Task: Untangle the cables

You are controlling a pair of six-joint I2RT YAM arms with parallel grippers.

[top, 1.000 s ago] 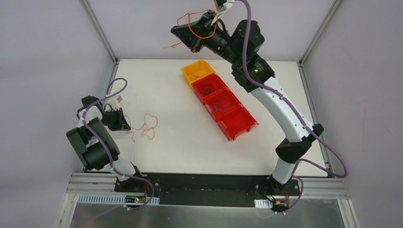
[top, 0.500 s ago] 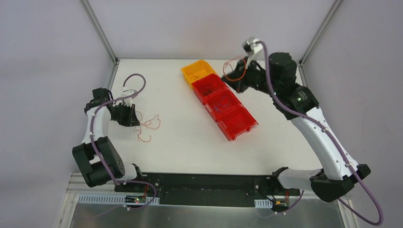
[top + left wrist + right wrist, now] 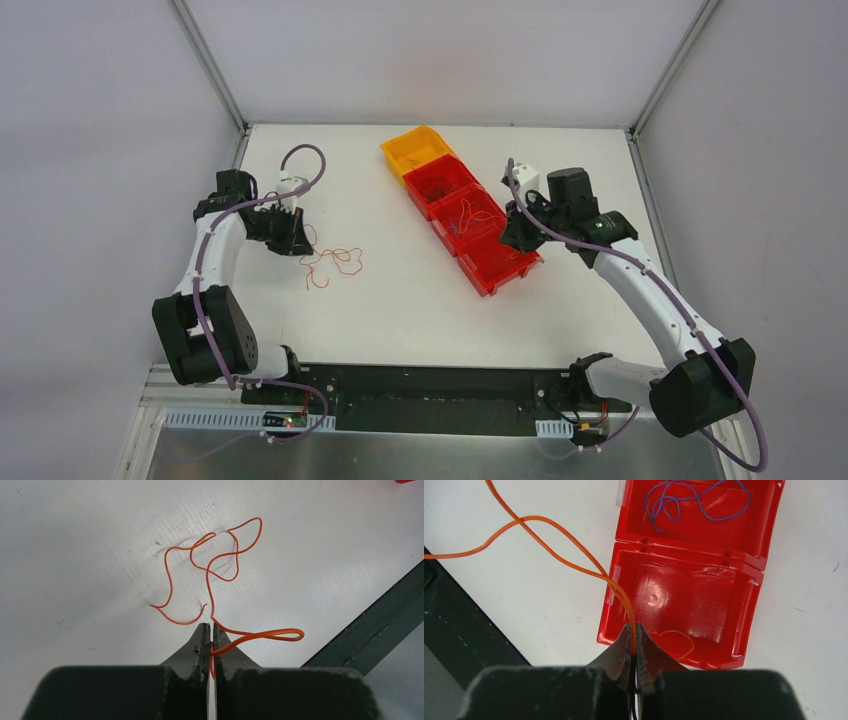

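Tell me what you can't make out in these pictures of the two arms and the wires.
- Right wrist view: the long orange wire in the right gripper runs off the top and left edges, so its ends are unseen.
- Left wrist view: the left gripper hides the pinched end of the curly orange wire.
- Top view: wires inside the red bins are too small to tell; the right gripper overlaps one bin.

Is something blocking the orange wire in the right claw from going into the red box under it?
Nothing visible does. The right gripper pinches the orange wire right over the open red bin.
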